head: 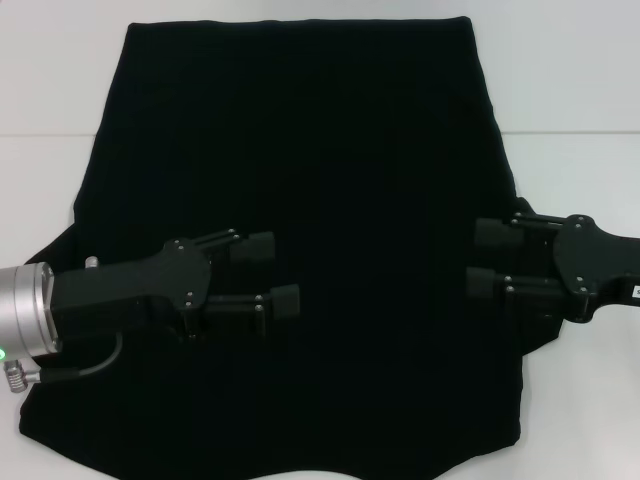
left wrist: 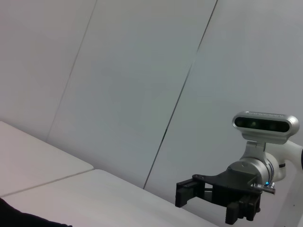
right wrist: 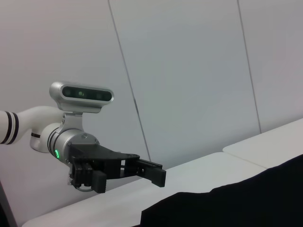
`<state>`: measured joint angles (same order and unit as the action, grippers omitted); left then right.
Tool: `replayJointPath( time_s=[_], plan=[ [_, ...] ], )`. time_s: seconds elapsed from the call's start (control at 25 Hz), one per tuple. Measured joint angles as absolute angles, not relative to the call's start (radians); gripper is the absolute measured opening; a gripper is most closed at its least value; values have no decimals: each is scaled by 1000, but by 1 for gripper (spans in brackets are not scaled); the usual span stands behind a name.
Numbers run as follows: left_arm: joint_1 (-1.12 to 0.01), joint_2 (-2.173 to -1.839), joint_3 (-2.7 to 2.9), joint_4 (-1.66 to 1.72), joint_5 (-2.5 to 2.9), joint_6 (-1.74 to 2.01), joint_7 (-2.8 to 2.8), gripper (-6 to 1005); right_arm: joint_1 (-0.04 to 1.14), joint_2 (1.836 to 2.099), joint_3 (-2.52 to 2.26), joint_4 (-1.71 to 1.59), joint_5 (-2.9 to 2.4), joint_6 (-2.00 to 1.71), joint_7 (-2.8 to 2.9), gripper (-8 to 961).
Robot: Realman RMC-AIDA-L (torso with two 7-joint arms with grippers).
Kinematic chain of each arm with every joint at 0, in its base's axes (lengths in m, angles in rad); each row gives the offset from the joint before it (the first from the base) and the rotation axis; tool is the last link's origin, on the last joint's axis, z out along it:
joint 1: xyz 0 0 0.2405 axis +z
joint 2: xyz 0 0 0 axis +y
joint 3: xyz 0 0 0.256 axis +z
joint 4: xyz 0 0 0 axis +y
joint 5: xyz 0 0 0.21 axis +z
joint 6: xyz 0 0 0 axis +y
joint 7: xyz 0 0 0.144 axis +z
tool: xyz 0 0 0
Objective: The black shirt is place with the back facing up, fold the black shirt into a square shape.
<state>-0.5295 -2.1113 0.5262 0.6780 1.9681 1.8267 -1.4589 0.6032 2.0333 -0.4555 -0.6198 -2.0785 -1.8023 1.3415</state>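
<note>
The left gripper (head: 280, 272) hovers well above the shirt (head: 330, 150), jaws spread and empty, pointing inward; the right gripper (head: 485, 258) mirrors it, likewise spread. The shirt lies flat on the white surface (head: 570, 60), long axis running away from the robot, between and beneath both. No containers here.

The black shirt (head: 300, 200) is soft matt cloth, plain, and it gives no shine. The worktop (head: 60, 100) is white, smooth and matt. The left hand (head: 270, 272) and the right hand (head: 485, 258) are black matt, like hard plastic. The left wrist (head: 28, 310) is brushed silver metal.
</note>
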Motion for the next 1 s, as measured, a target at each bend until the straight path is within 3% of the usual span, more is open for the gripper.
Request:
replayJointPath(
  time_s=[0.64, 1.0],
  plan=[
    [-529, -2108, 526, 682, 1967, 1816, -1455, 949, 603, 2036, -456, -609, -2079, -1786, 1323, 759],
    [-525, -2104, 505, 731, 2016, 1520, -1720, 950, 616, 2038, -488, -600, -2088, -1765, 1341, 761]
  ],
)
